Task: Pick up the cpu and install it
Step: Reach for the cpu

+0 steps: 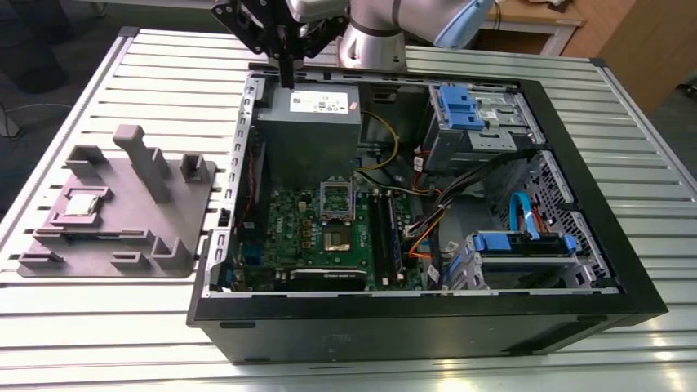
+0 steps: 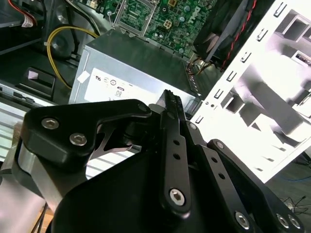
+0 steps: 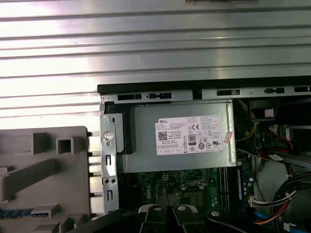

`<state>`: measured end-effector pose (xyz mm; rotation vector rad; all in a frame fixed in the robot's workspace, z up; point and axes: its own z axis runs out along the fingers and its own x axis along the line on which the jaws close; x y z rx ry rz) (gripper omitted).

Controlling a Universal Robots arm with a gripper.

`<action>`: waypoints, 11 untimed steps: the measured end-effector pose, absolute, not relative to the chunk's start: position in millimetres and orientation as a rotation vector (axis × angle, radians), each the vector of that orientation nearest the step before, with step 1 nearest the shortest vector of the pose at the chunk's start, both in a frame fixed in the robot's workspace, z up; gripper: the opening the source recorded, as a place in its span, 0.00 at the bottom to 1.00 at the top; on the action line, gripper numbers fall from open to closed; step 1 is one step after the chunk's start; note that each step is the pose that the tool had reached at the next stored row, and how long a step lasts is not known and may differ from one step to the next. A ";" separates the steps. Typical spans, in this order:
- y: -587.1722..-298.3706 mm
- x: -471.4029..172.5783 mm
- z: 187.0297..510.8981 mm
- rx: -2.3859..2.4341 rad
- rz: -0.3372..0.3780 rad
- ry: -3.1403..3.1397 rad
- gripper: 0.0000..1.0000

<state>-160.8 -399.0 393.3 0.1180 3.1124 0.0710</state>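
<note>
The cpu [image 1: 85, 202], a small silver-grey square chip, lies in a recess of the grey holder block [image 1: 163, 220] at the exterior view's left, beside the open computer case [image 1: 436, 335]. Inside the case, the dark metal-framed socket [image 1: 338, 216] sits on the green board [image 1: 294, 245]. My gripper [image 1: 286, 78] hangs over the case's far edge, above the grey power-supply box [image 1: 313, 122], well away from the cpu. Its fingers [image 2: 170, 109] are shut together with nothing between them. The first wrist view shows the power-supply box [image 3: 180, 141] and part of the holder block [image 3: 43, 179].
The case stands on a slatted metal table [image 1: 87, 73]. Blue drive brackets [image 1: 458, 106], a blue cable [image 1: 521, 214] and orange and yellow wires crowd the case's right half. Long black memory slots [image 1: 384, 233] run beside the socket. Upright posts [image 1: 142, 159] rise from the holder block.
</note>
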 end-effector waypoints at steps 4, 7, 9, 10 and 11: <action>-398.9 -165.5 393.3 0.118 0.071 3.112 0.11; -398.9 -168.9 393.3 0.118 0.071 3.112 0.11; -398.9 -171.3 393.3 0.118 0.071 3.112 0.11; -398.9 -172.5 393.3 0.118 0.071 3.112 0.11; -398.9 -173.9 393.2 0.118 0.071 3.112 0.11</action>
